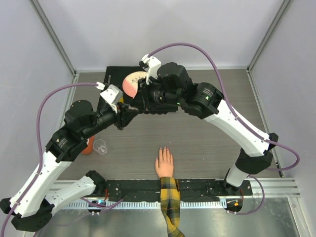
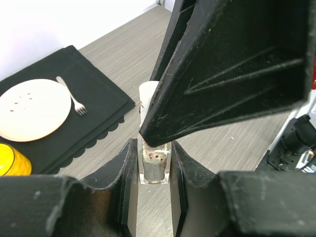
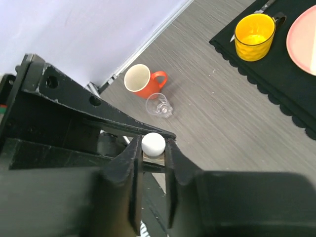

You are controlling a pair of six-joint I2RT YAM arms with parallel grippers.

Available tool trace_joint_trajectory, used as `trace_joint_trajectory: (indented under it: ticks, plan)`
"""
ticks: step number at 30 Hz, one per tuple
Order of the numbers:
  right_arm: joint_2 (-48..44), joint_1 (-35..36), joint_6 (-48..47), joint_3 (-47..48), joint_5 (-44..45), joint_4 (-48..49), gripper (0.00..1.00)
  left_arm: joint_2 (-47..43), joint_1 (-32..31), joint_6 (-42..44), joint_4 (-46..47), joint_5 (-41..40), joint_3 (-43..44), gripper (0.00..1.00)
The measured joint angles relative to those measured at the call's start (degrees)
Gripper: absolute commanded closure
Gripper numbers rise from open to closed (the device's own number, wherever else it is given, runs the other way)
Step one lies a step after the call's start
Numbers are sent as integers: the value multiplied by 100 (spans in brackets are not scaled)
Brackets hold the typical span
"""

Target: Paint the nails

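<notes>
A flesh-coloured hand (image 1: pixel 164 164) in a yellow-and-black plaid sleeve lies flat at the near table edge, and its pinkish nails (image 1: pixel 164 149) point away from the arm bases. Well behind it, above the table, the two grippers meet. My left gripper (image 1: pixel 129 112) (image 2: pixel 153 146) is shut on the body of a small clear bottle (image 2: pixel 154 167). My right gripper (image 1: pixel 141 101) (image 3: pixel 153 144) is shut on the bottle's white cap (image 3: pixel 153 143) (image 2: pixel 147 96). One right finger (image 2: pixel 232 64) hides most of the cap in the left wrist view. The top view shows only a bit of the bottle.
A black placemat (image 1: pixel 114 78) (image 2: pixel 98 98) at the back carries a pale pink plate (image 1: pixel 133 83) (image 2: pixel 32 108), a fork (image 2: pixel 71 101) and a yellow mug (image 3: pixel 254 30) (image 2: pixel 12 160). An orange mug (image 1: pixel 87 146) (image 3: pixel 140 80) and a tipped clear glass (image 1: pixel 100 146) (image 3: pixel 159 105) lie left of the hand.
</notes>
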Motion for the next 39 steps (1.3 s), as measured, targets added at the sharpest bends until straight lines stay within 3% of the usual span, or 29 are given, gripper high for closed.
trace_joint_trajectory:
  ticks: [6,12,15,19,22,23,27,34,39]
  plan:
    - [-286,-2,-533,-426,-361,85,99,-20,48,-15,-155,544,2,100]
    - [-1720,-345,-1067,-2546,-2149,1187,99,144,4,-72,-529,2201,140,100]
    - [-2090,-514,-1123,-2894,-2811,1419,99,470,-9,-238,-584,3095,428,100]
    - [-2267,-632,-1091,-2979,-3292,1537,99,662,-7,-468,-525,3668,614,100]
    - [-2288,-627,-1045,-2990,-3359,1587,75,638,-7,-529,-487,3766,614,100]
    - [-2297,-627,-1012,-2990,-3342,1604,55,632,-4,-538,-461,3762,614,100]
    - [-2304,-623,-752,-2962,-3045,1539,34,610,-4,-525,-321,3613,614,100]
    - [-2282,-612,-162,-2312,-1803,1010,29,293,-2,-398,-184,2881,584,100]
    - [-1886,-612,269,-896,-935,267,34,219,-4,-155,-238,2151,562,100]
